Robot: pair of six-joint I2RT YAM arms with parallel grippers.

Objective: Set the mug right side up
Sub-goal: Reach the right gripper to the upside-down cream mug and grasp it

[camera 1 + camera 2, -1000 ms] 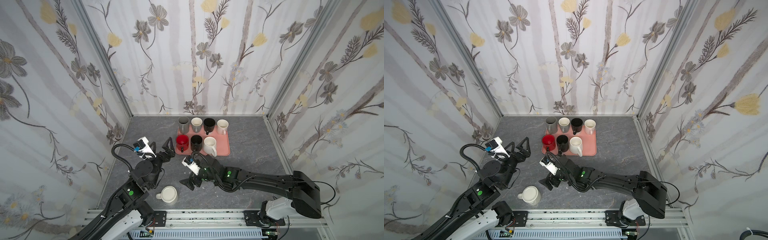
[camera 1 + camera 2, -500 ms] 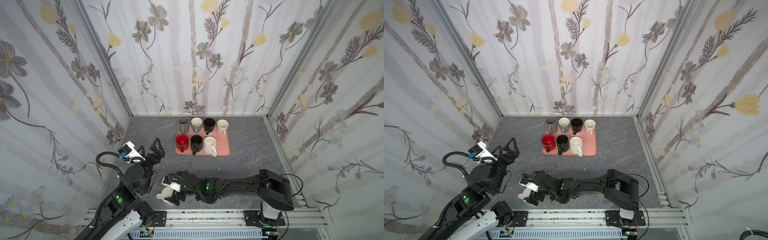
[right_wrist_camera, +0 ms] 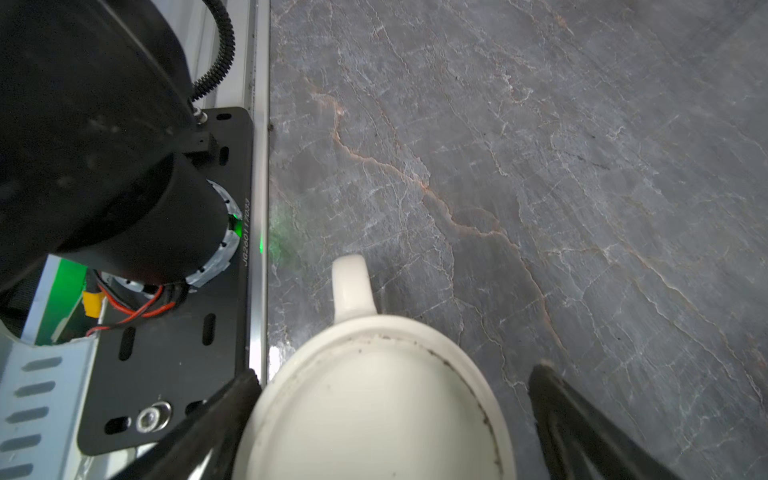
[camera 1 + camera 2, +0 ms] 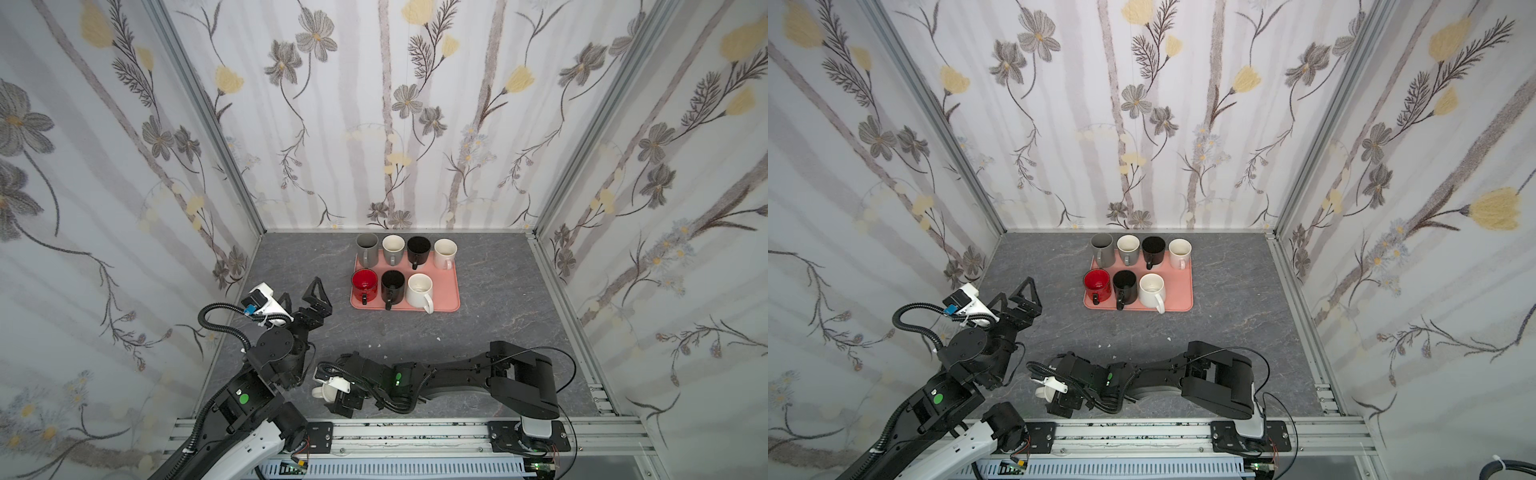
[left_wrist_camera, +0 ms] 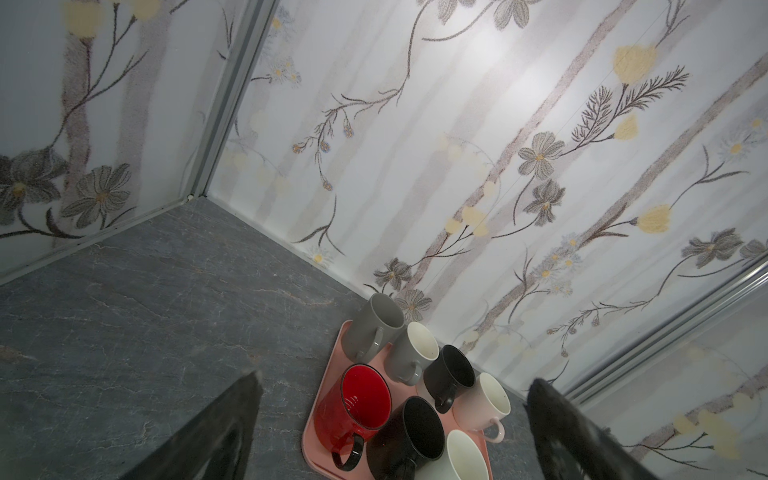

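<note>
The cream mug [image 3: 374,415] stands bottom up on the grey tabletop [image 4: 498,291], close to the front rail at about 7 o'clock. Its ringed base faces upward. In a top view its handle [image 4: 317,392] points toward 9 o'clock.

The right tool [image 3: 395,374] reaches across low over the tabletop and straddles the mug with its jaws spread wide. One of its fingers [image 3: 224,415] sits just beside the mug's wall and may be touching it; the opposite finger stands clear of it. Nothing is gripped.

The left tool [image 4: 301,293] is raised at about 9 o'clock, jaws wide and empty, aimed toward the pink tray [image 4: 446,291]. The tray lies near the back wall at about 12 o'clock, well apart from the mug, and carries seven upright mugs [image 4: 419,286] — four in the back row, three in front.
</note>
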